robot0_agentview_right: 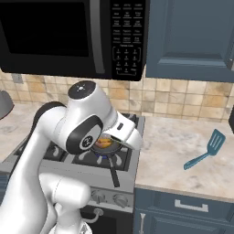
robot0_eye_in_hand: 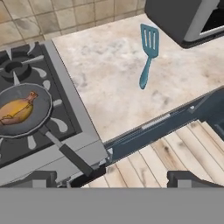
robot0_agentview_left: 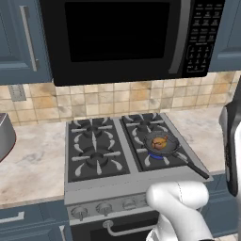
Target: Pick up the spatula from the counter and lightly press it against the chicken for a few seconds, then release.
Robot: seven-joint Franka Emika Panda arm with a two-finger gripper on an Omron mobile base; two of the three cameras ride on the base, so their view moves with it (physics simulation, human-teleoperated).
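Observation:
A teal slotted spatula (robot0_eye_in_hand: pixel 148 52) (robot0_agentview_right: pixel 208 148) lies flat on the beige counter (robot0_eye_in_hand: pixel 105 74) to the right of the stove, blade toward the wall. The chicken (robot0_eye_in_hand: pixel 17 110) (robot0_agentview_left: pixel 160 142) (robot0_agentview_right: pixel 104 143), a browned piece, sits in a dark frying pan (robot0_eye_in_hand: pixel 39 98) (robot0_agentview_left: pixel 172 147) on the stove's front right burner, with the pan's handle pointing toward the counter's front edge. My gripper (robot0_eye_in_hand: pixel 116 179) hovers high over that front edge, between pan and spatula. Its fingertips (robot0_eye_in_hand: pixel 43 177) stand wide apart, open, with nothing between them. In the right base view my forearm covers part of the pan.
A black microwave (robot0_agentview_left: pixel 127 37) hangs over the stove (robot0_agentview_left: pixel 94 146). A dark appliance (robot0_eye_in_hand: pixel 188 19) stands on the counter just beyond the spatula. A grey pot (robot0_agentview_left: pixel 4 136) sits on the left counter. Blue drawers (robot0_agentview_right: pixel 192 208) and a wooden floor (robot0_eye_in_hand: pixel 175 153) lie below the counter's edge.

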